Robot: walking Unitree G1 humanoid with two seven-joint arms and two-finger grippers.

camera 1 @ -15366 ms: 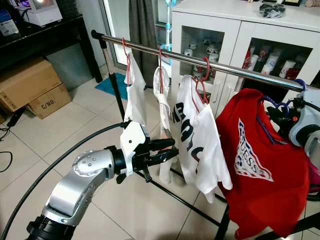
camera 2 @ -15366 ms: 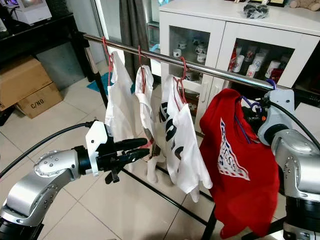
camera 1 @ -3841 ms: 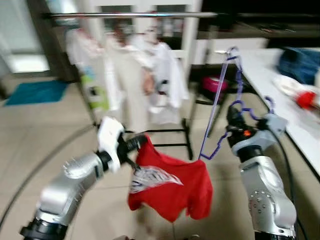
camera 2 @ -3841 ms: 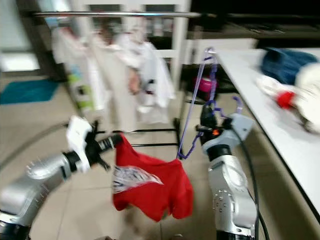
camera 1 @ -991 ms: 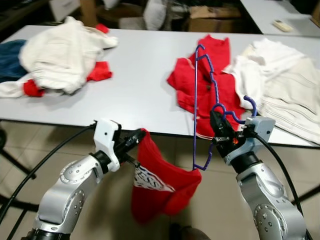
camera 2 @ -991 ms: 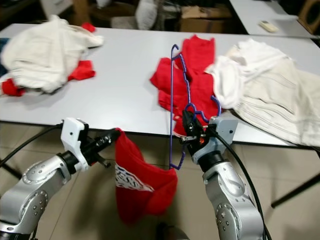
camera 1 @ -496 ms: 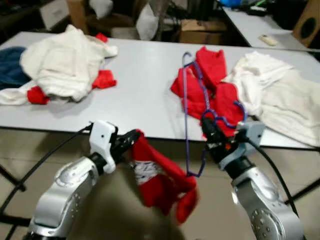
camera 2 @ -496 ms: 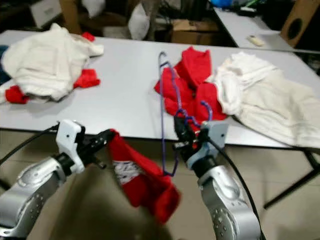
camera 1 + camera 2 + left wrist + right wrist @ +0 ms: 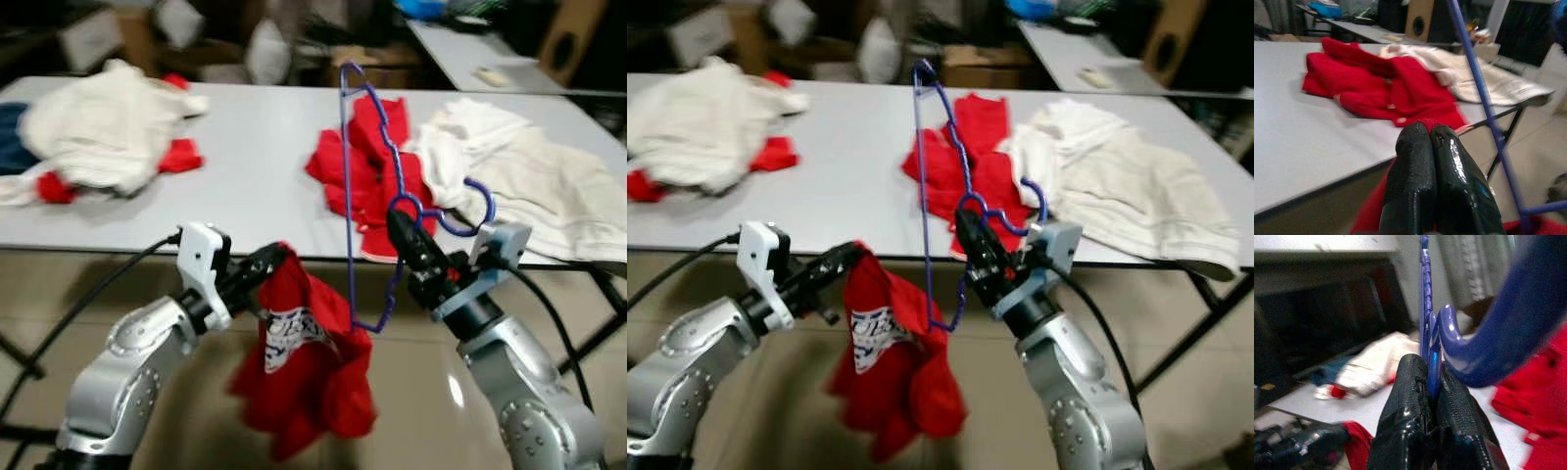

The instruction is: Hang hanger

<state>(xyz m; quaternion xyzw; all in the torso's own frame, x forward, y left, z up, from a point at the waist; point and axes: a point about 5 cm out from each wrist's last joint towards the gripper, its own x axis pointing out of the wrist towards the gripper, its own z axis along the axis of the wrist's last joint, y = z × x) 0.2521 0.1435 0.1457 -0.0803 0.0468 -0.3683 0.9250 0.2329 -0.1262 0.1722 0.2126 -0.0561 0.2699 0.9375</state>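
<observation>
A blue-purple plastic hanger point(image 9: 364, 186) stands upright in front of the table, with one lower corner caught in a red T-shirt point(image 9: 309, 367). My right gripper point(image 9: 404, 233) is shut on the hanger just below its hook point(image 9: 475, 201); in the right wrist view the black fingers point(image 9: 1410, 396) clamp the blue bar. My left gripper point(image 9: 270, 260) is shut on the upper edge of the red shirt, which hangs down below table height with its white print showing. In the left wrist view the fingers point(image 9: 1415, 161) press together with red cloth at their tips.
A long grey table point(image 9: 245, 186) runs across in front of me, its near edge just beyond both grippers. On it lie a white-and-red clothes pile point(image 9: 98, 127), red garments point(image 9: 367, 147) and cream towels point(image 9: 534, 181). Tiled floor point(image 9: 421, 411) lies below.
The view has shifted a little toward the table. The red shirt has swung back and now hangs more straight down under my left gripper. Both grippers keep their hold.
</observation>
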